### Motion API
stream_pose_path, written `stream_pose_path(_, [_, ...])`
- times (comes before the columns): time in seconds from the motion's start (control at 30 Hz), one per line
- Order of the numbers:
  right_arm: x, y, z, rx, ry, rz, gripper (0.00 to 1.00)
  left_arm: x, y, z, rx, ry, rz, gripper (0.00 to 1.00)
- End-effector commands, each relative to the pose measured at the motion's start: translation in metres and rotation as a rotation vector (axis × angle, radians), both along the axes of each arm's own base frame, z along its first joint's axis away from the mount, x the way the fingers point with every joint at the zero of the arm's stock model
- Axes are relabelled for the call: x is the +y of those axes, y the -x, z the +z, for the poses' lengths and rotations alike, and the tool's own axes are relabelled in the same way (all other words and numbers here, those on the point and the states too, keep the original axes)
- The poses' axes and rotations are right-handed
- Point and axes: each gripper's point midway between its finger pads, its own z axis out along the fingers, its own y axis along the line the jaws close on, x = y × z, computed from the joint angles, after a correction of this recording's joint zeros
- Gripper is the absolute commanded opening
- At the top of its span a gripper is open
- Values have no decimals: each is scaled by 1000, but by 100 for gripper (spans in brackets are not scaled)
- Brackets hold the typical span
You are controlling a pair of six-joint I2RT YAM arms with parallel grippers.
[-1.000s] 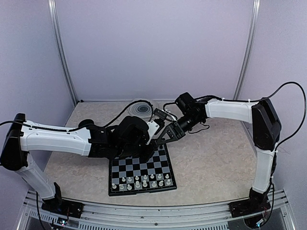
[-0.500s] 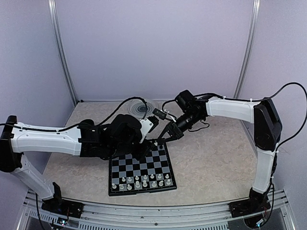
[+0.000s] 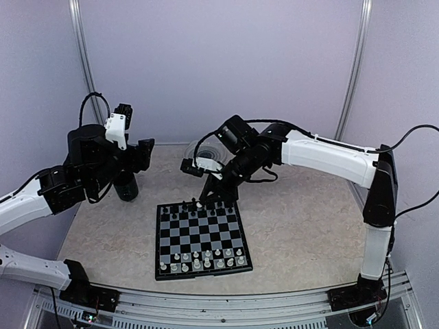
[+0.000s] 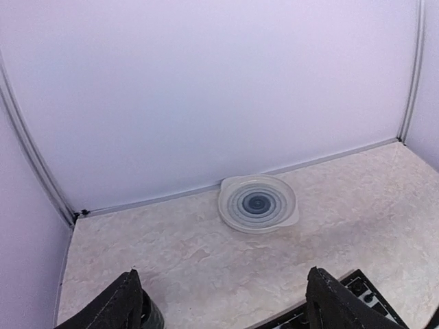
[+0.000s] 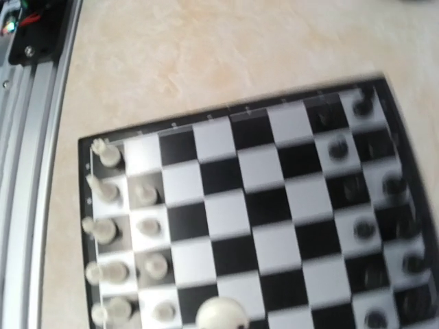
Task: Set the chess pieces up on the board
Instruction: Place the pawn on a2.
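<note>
The board lies at the table's middle front. White chess pieces almost fill its two near rows, and black ones stand along the far rows. My right gripper hangs over the board's far edge, shut on a white piece. In the right wrist view that piece's round top shows at the bottom centre above the board, and the fingers themselves are out of frame. My left gripper is raised at the left, open and empty, with its fingertips wide apart.
A black cup stands left of the board, below my left gripper, and shows behind the left finger. A round clear ridged plate sits by the back wall, partly hidden by the right arm.
My left arm has pulled up and away from the board to the left, and its jaws have opened. The right gripper has shut and swung left over the board's far edge.
</note>
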Motion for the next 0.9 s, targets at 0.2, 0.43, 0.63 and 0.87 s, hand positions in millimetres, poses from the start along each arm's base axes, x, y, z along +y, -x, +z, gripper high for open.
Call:
stream_pose_path(0.2, [60, 62, -46, -194, 210, 205, 6, 53, -15, -36, 39, 3, 183, 83])
stream_pose_path(0.43, [95, 95, -87, -188, 248, 293, 6, 74, -7, -26, 3, -10, 292, 84])
stream_pose_path(0.63, [110, 99, -110, -214, 267, 299, 7, 75, -4, -21, -8, 11, 282, 84])
stream_pose_path(0.87, [115, 99, -129, -203, 287, 296, 7, 70, -7, -25, 6, 0, 266, 84])
